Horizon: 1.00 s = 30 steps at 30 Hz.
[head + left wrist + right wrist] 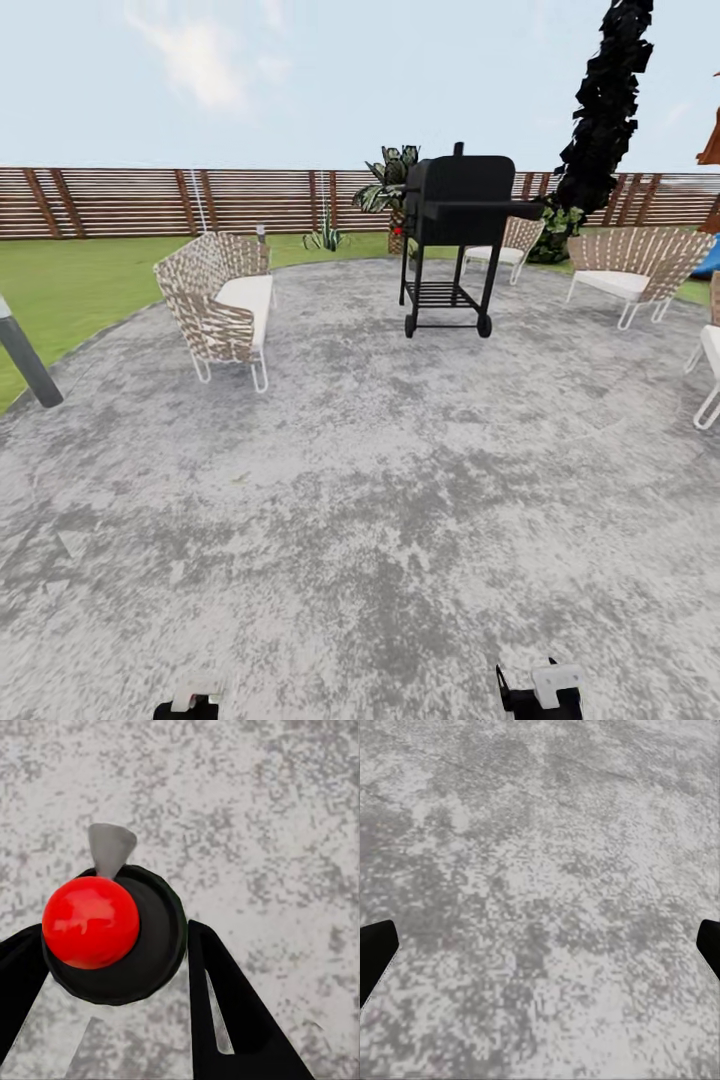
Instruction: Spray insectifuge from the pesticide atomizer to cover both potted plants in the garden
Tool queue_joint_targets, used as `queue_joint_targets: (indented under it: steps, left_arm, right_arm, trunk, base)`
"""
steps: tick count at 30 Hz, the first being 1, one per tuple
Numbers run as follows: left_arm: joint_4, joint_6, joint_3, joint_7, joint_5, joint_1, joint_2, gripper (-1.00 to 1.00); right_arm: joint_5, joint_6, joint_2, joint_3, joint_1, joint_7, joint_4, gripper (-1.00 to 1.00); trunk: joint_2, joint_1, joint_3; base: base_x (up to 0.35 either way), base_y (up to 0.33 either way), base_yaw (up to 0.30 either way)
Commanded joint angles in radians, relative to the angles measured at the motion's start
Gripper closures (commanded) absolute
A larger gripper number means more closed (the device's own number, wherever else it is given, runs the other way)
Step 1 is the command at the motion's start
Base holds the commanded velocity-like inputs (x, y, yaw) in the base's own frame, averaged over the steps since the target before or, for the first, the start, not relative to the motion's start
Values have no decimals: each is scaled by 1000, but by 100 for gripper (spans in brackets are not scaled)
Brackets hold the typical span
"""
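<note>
I stand on the round mottled grey patio [360, 500] of the garden. In the left wrist view my left gripper [116, 934] is shut on a small round dark thing with a glossy red knob and a grey spout, which I take for the pesticide atomizer [90, 922]. It hangs above the paving. My right gripper [540, 945] is open over bare paving, its fingertips far apart. The tops of the left gripper [190, 705] and right gripper [540, 695] peek in at the head view's lower edge. The two low rosette potted plants are out of view.
A black wheeled grill [450, 240] stands ahead. A wicker sofa [220, 300] is at the left, wicker chairs [630, 270] at the right. A striped agave [325, 235] and a broad-leafed plant [388, 180] stand by the brown fence [150, 200]. Lawn [70, 280] lies left.
</note>
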Motion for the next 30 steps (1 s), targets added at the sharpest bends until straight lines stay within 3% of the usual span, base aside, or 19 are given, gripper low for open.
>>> queue_joint_targets:
  steps: [1,30]
  left_arm:
    - [1,-3,-1,-4,2,-1,0,100]
    - [1,-3,-1,-4,4,-1,0,100]
  right_arm:
    - [11,-3,0,-4,-1,-6,1,-100]
    - [12,-3,1,-3,-1,-5,1,-100]
  trunk:
    - [0,0,-1]
    - [0,0,-1]
  base:
    - [338,0,0]
    - [338,0,0]
